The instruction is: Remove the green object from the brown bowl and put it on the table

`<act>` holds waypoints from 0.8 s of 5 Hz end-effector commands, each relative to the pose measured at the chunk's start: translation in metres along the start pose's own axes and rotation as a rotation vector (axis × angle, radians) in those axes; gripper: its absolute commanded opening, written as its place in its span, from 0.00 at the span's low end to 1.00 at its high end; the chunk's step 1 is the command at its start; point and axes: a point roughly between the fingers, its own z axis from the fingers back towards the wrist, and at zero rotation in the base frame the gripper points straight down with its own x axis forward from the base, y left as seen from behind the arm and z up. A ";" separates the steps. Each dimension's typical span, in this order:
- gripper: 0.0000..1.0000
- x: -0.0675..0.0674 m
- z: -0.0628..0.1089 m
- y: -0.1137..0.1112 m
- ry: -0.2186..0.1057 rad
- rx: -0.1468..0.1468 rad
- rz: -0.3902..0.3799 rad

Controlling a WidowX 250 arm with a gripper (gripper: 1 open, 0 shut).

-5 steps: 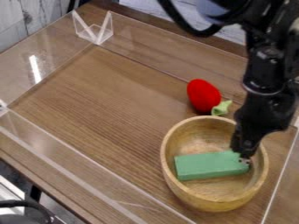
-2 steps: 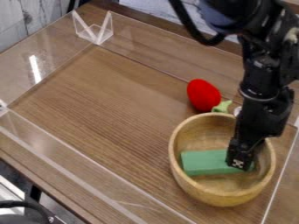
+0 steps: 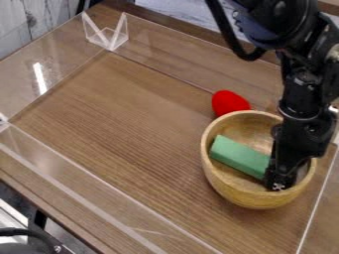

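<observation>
The fingertips of the black gripper (image 3: pixel 279 181) are down inside the brown bowl (image 3: pixel 244 191), toward its right side, at the right end of the green block (image 3: pixel 241 157). The fingers are dark and partly hide one another, so I cannot tell whether they are open, closed or gripping the block. They look very near its right end, but whether they touch it is unclear.

The block is in the bowl, in its left half. It lies slantwise, one end toward the far left and the other toward the near right, where the gripper covers part of it. Its left end is close to the bowl's left wall.

The bowl is round, light brown and thick-rimmed, and it stands on the right part of the brown table (image 3: pixel 119 129). Above its right side, the black arm (image 3: pixel 302 74) reaches in from the far right, with a dark cable (image 3: pixel 224 25) looping on its left.

Just beyond the bowl's far-left rim lies a red toy (image 3: pixel 229 102). Well apart, at the far left of the table, is a clear angular piece (image 3: pixel 106 32).
</observation>
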 end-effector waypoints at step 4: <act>0.00 0.021 0.025 -0.015 0.006 0.096 -0.150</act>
